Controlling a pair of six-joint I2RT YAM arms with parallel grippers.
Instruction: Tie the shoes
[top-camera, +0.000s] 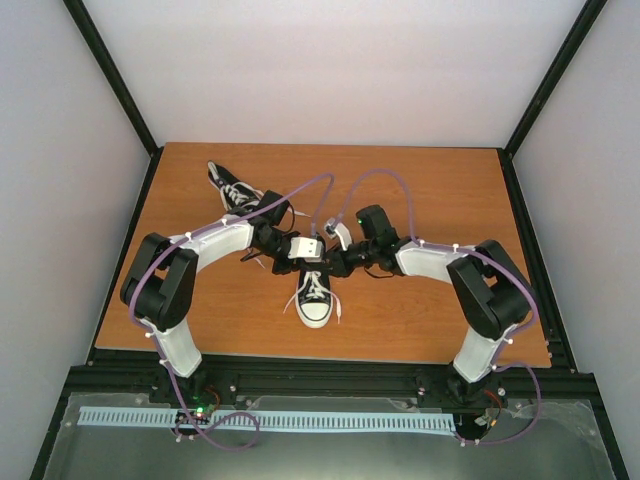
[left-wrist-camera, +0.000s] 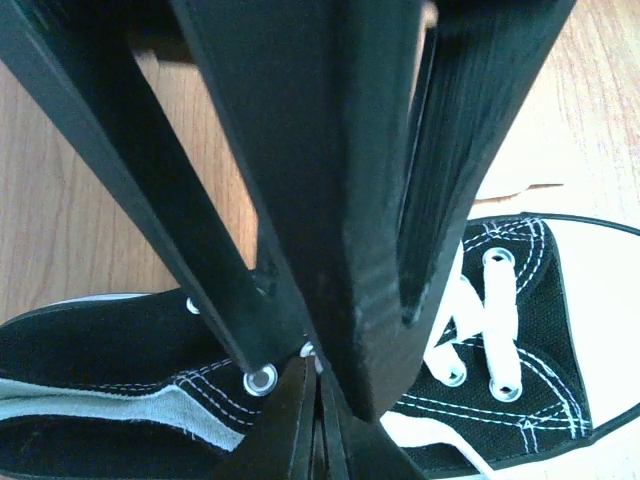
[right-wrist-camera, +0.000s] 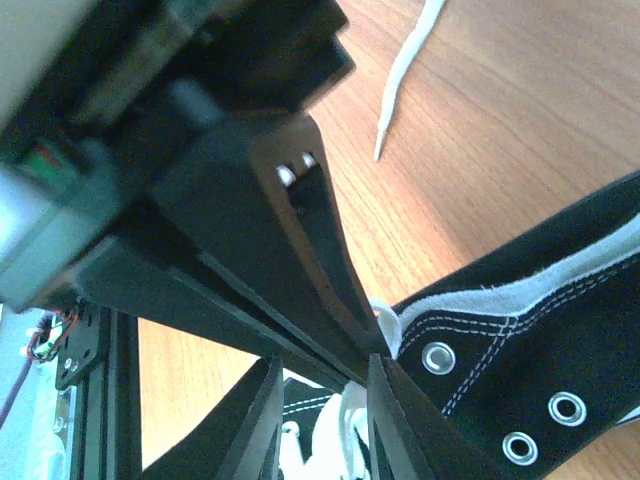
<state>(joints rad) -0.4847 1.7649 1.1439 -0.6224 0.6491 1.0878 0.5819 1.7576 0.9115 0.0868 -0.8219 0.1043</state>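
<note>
Top external | left gripper (left-wrist-camera: 320, 432) closed, right gripper (right-wrist-camera: 325, 420) parted | shoe (top-camera: 314, 298) centred (table (top-camera: 440, 200) edges apart)

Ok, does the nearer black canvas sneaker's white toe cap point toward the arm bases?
Yes, the black canvas sneaker has its white toe cap at the near end.

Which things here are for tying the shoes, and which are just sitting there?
For the job: near shoe, far shoe, laces, left gripper, right gripper.

Just there: table, white strip.
</note>
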